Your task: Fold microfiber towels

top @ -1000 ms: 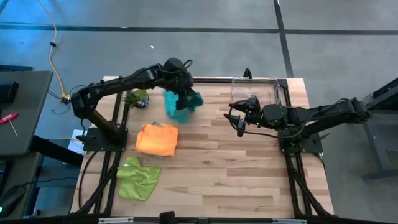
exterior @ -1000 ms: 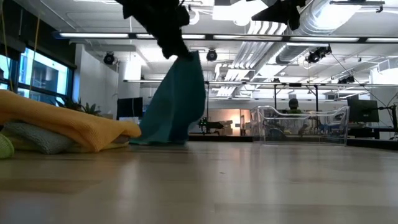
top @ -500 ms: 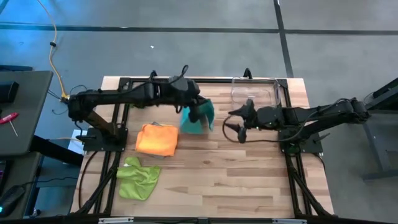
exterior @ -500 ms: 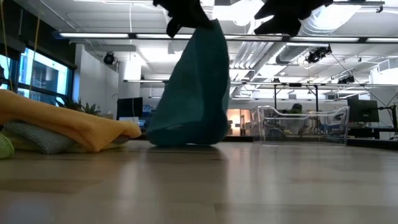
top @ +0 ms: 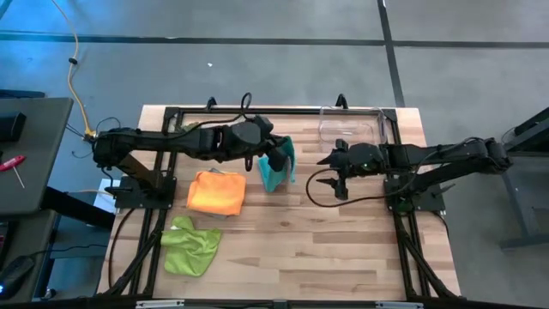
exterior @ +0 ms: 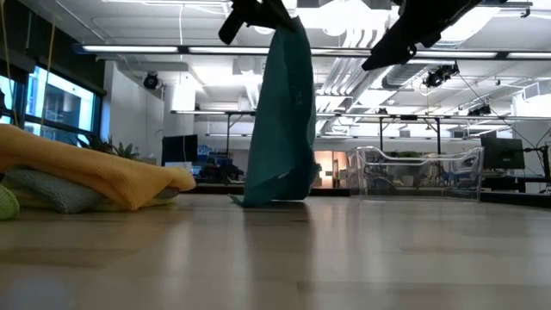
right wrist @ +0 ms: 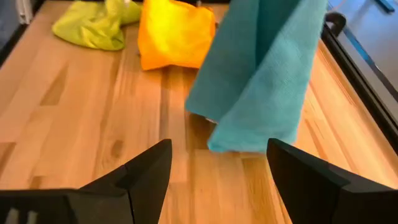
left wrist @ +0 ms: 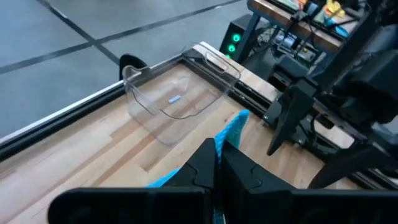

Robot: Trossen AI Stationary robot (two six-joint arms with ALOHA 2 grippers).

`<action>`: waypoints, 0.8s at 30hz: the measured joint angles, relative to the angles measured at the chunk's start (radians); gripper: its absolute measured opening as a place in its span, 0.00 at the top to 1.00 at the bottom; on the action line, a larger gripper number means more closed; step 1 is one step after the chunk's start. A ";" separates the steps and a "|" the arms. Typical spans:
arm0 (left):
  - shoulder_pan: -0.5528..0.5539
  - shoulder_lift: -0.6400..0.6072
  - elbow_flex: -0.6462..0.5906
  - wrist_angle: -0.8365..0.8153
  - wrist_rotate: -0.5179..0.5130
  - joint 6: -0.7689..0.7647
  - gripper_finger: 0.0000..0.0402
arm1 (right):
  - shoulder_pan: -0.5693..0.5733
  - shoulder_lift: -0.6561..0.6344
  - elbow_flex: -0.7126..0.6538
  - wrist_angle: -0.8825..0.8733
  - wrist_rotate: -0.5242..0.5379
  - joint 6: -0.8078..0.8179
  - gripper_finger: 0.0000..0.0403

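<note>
The left gripper has carried the teal towel away from the back edge toward mid-worktop, and the cloth now hangs straighter, its bottom edge brushing the worktop. The right gripper, jaws apart, has dipped slightly nearer the towel.

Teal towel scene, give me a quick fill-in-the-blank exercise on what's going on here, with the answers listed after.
1. The left hand is shut on the ___ towel, which hangs with its lower edge at the table.
2. The right hand faces that towel with its fingers ___.
3. The crumpled lime green towel lies nearest the ___ towel.
4. The clear plastic bin has ___ towels in it.

Missing words: teal; open; orange; no
</note>
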 joint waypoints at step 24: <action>0.003 0.001 0.000 -0.069 -0.040 0.038 1.00 | 0.059 0.008 -0.279 0.146 -0.016 0.288 0.36</action>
